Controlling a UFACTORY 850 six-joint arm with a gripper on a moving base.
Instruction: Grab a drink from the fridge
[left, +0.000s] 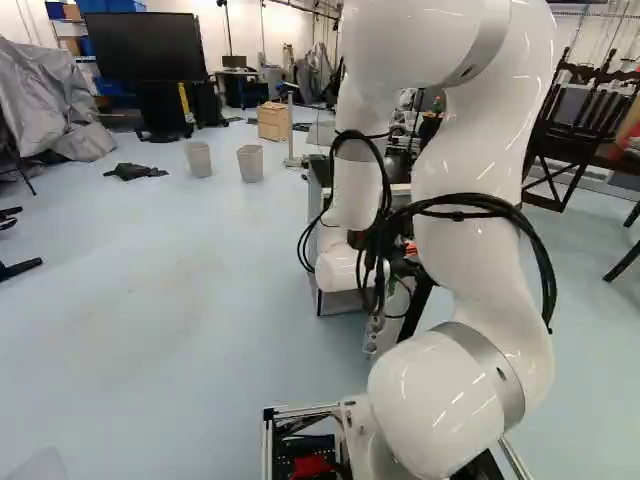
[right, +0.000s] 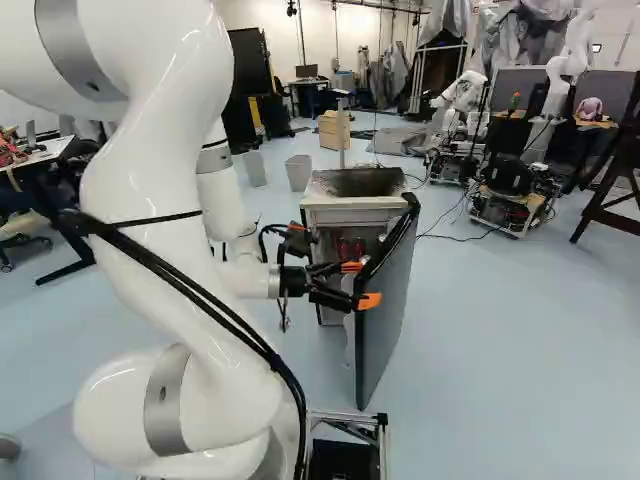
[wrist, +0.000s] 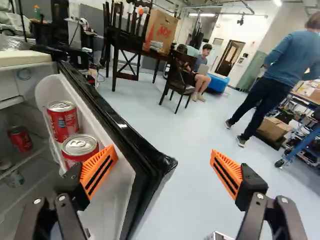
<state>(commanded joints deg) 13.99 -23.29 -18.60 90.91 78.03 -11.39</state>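
Tool (right: 361, 284) fingers apart, straddling open fridge door (right: 384, 325); red cans (wrist: 64, 124) in door shelf

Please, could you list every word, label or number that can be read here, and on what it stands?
Farther can in the fridge door: white brand lettering, not quoted here; its small print is unreadable.
Nearer can: lettering mostly hidden, unreadable.
Can inside the fridge: print too small.
Cardboard box: large red brand lettering, not quoted.
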